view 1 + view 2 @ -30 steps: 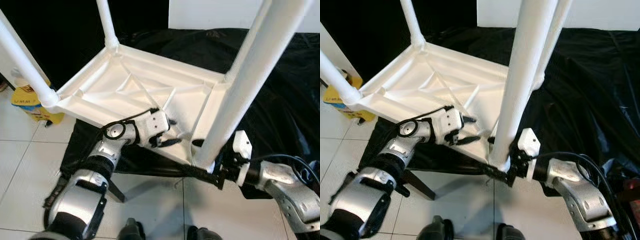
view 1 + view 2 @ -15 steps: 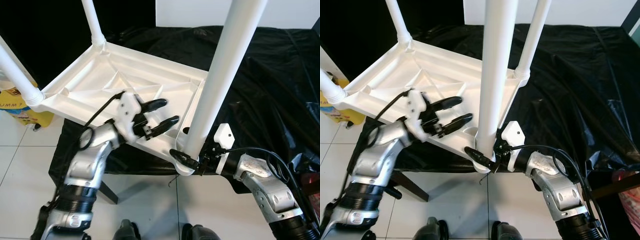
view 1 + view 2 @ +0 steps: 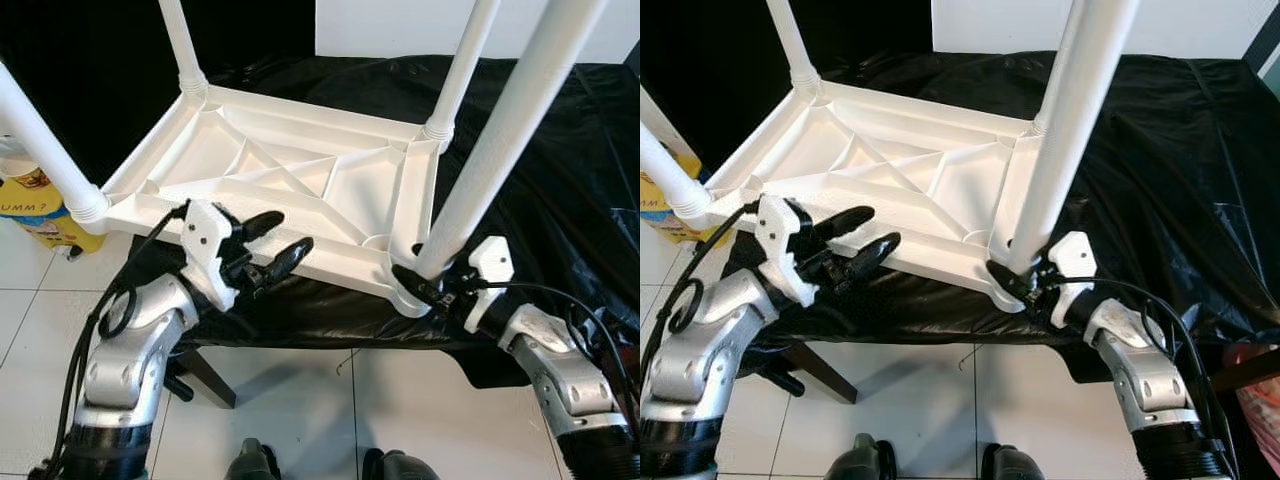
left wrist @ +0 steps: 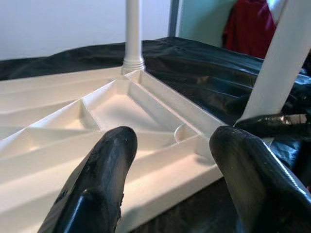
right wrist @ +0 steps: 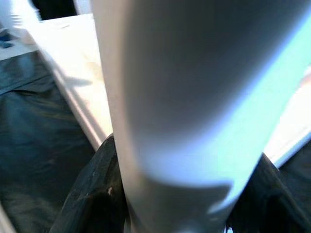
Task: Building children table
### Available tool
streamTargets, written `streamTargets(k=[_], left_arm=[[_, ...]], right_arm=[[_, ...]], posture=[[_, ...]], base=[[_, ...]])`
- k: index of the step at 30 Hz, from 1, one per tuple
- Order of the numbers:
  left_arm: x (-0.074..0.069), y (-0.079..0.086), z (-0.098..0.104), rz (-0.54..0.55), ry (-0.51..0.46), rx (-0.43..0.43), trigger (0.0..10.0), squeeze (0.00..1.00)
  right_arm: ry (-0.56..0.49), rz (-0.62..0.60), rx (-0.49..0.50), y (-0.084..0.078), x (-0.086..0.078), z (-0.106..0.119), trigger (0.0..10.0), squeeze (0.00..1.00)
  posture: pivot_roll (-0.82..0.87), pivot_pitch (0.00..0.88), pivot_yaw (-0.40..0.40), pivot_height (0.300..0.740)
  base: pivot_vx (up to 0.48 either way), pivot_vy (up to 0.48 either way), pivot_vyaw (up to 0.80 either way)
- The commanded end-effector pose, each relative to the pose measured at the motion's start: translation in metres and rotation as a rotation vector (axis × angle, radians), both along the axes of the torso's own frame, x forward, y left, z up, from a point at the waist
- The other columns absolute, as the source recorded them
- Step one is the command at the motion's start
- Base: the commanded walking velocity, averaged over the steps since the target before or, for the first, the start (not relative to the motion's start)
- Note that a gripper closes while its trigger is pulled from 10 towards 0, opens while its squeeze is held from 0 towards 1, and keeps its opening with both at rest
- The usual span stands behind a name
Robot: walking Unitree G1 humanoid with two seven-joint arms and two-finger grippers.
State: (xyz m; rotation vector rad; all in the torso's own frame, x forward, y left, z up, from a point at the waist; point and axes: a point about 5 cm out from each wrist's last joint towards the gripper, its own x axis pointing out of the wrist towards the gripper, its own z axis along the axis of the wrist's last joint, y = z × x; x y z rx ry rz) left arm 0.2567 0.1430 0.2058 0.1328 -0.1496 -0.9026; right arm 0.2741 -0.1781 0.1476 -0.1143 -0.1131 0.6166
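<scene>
A white plastic children's table [image 3: 300,170] lies upside down on a black sheet, with three legs standing up from its corners. My right gripper [image 3: 415,288] is shut on the base of a fourth white leg [image 3: 510,150]. It holds that leg tilted at the table's near right corner, and I cannot tell whether it sits in the socket. In the right wrist view the leg [image 5: 180,97] fills the space between the fingers [image 5: 92,194]. My left gripper [image 3: 272,242] hangs open over the table's near edge. Its fingers [image 4: 97,184] hold nothing and point across the ribbed underside [image 4: 112,107].
The black sheet [image 3: 560,180] covers a low support and spreads to the right. A yellow container [image 3: 40,205] stands on the white tiled floor [image 3: 300,410] at the left. A dark wooden leg [image 3: 205,375] slants out under the sheet near my left arm. Red cloth [image 4: 248,24] hangs beyond the table.
The left gripper has lifted off the table's underside, still open, and drawn back to the near edge. The right gripper has kept hold of the leg, whose base now rests at the corner.
</scene>
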Motion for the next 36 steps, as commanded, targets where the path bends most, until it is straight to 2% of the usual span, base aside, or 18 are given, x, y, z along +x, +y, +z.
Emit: streamTargets(k=[1,4,6,9,12,13,14,15,16,17,18,20,24,27,35,36], left_arm=[[-0.007,-0.006,0.0,-0.023,0.015,0.005,10.0,0.0],[-0.008,-0.008,0.001,-0.021,0.019,0.005,10.0,0.0],[-0.007,-0.018,-0.001,-0.021,0.027,-0.009,10.0,0.0],[-0.007,-0.022,-0.002,-0.018,0.031,-0.016,10.0,0.0],[-0.007,-0.035,-0.003,-0.001,0.048,-0.054,10.0,0.0],[-0.007,-0.035,-0.003,-0.001,0.048,-0.054,10.0,0.0],[-0.008,-0.042,-0.004,-0.008,0.058,-0.074,10.0,0.0],[-0.008,-0.042,-0.004,-0.008,0.058,-0.074,10.0,0.0],[-0.009,-0.048,-0.005,-0.018,0.065,-0.086,10.0,0.0],[-0.013,-0.056,-0.008,-0.043,0.084,-0.089,10.0,0.0],[-0.013,-0.056,-0.008,-0.043,0.084,-0.089,10.0,0.0],[-0.02,-0.066,-0.013,-0.083,0.102,-0.085,10.0,0.0],[-0.022,-0.072,-0.017,-0.105,0.116,-0.071,10.0,0.0],[-0.024,-0.076,-0.021,-0.128,0.086,-0.006,10.0,0.0],[-0.021,-0.082,-0.023,-0.125,0.092,0.011,10.0,0.0],[-0.02,-0.083,-0.023,-0.122,0.093,0.01,10.0,0.0]], right_arm=[[0.068,-0.188,0.007,-0.016,-0.002,-0.013,0.0,0.0],[0.069,-0.211,0.016,-0.014,-0.002,-0.013,0.0,0.0],[0.045,-0.323,0.066,-0.003,-0.004,-0.011,0.0,0.0],[0.039,-0.369,0.088,0.001,-0.005,-0.01,0.0,0.0],[0.0,-0.552,0.076,0.006,-0.011,-0.012,0.0,0.0],[0.0,-0.552,0.076,0.006,-0.011,-0.012,0.0,0.0],[-0.011,-0.639,0.084,0.007,-0.014,-0.014,0.0,0.0],[-0.011,-0.639,0.084,0.007,-0.014,-0.014,0.0,0.0],[-0.005,-0.689,0.098,0.01,-0.016,-0.016,10.0,0.0],[-0.012,-0.694,0.11,0.017,-0.018,-0.015,10.0,0.0],[-0.012,-0.694,0.11,0.017,-0.018,-0.015,10.0,0.0],[-0.022,-0.664,0.129,0.026,-0.02,-0.013,10.0,0.0],[-0.023,-0.665,0.135,0.026,-0.02,-0.013,10.0,0.0],[-0.059,-0.636,0.138,0.025,-0.02,-0.009,10.0,0.0],[-0.083,-0.64,0.129,0.02,-0.019,-0.009,10.0,0.0],[-0.088,-0.641,0.124,0.019,-0.019,-0.008,10.0,0.17]], posture=[[0.02,0.125,-0.048,0.74],[0.02,0.125,-0.048,0.74],[0.02,0.119,-0.055,0.74],[0.02,0.119,-0.055,0.74],[0.02,0.114,-0.053,0.74],[0.02,0.114,-0.053,0.74],[0.02,0.111,-0.056,0.74],[0.02,0.111,-0.056,0.74],[0.02,0.107,-0.055,0.74],[0.01,0.107,-0.052,0.74],[0.01,0.107,-0.052,0.74],[0.01,0.102,-0.047,0.74],[0.0,0.097,-0.046,0.74],[-0.01,0.087,-0.041,0.74],[-0.02,0.076,-0.035,0.74],[-0.02,0.075,-0.036,0.74]], base=[[0.0,0.0,0.0],[0.0,0.0,0.0],[0.0,0.0,0.0],[0.0,0.0,0.0],[0.0,0.0,0.0],[0.0,0.0,0.0],[0.0,0.0,0.0],[0.0,0.0,0.0],[0.0,0.0,0.0],[0.0,0.0,0.0],[0.0,0.0,0.0],[0.0,0.0,0.0],[0.0,0.0,0.0],[0.0,0.0,0.0],[0.0,0.0,0.0],[0.0,0.0,0.0]])
